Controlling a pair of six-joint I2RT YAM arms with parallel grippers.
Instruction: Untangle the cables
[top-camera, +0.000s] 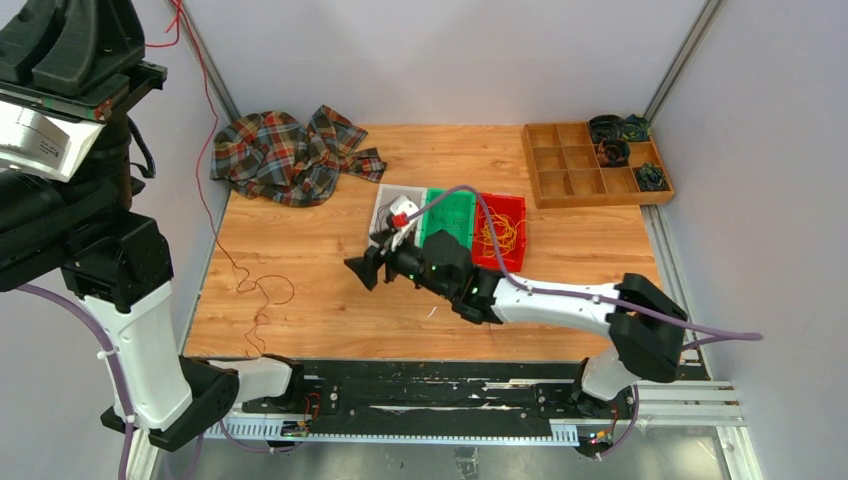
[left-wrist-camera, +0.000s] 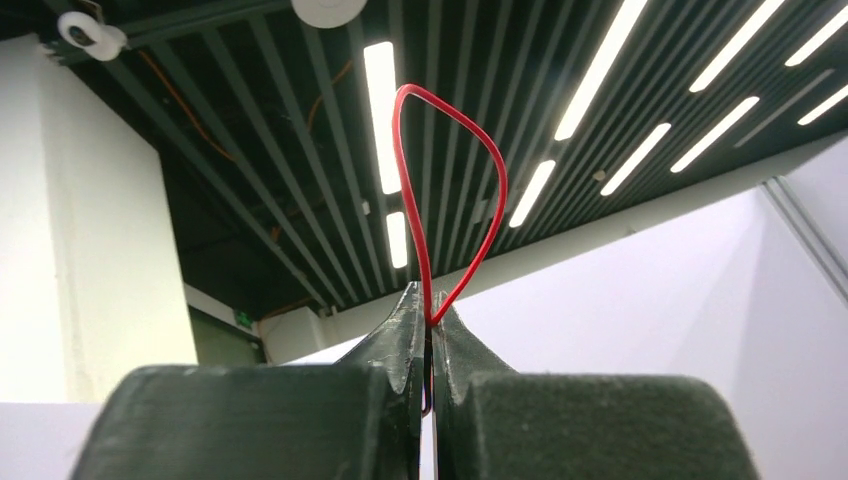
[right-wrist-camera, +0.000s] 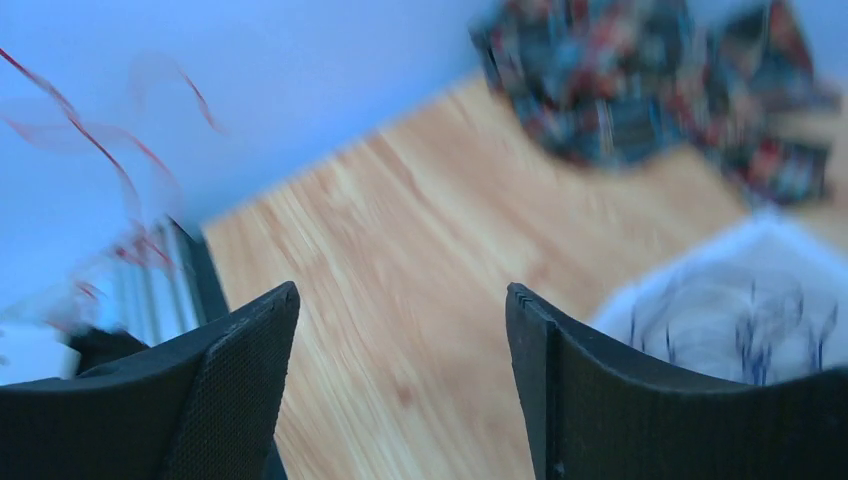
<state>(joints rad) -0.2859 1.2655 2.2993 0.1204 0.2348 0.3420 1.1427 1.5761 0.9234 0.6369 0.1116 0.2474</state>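
My left gripper (left-wrist-camera: 430, 318) is raised high and points at the ceiling. It is shut on a thin red cable (left-wrist-camera: 497, 180) that loops above the fingertips. In the top view this red cable (top-camera: 212, 150) hangs down along the left wall and ends in loose loops on the table (top-camera: 262, 296). Yellow cables (top-camera: 497, 236) lie in a red tray. Thin purple cables (right-wrist-camera: 745, 330) show blurred in a white tray. My right gripper (top-camera: 364, 271) is open and empty well above the table's middle, left of the trays; its wrist view (right-wrist-camera: 400, 300) is motion-blurred.
A white tray (top-camera: 386, 200), a green tray (top-camera: 450, 212) and a red tray (top-camera: 514, 210) stand side by side mid-table. A wooden compartment box (top-camera: 570, 170) at the back right holds dark cable bunches. A plaid cloth (top-camera: 290, 150) lies at the back left.
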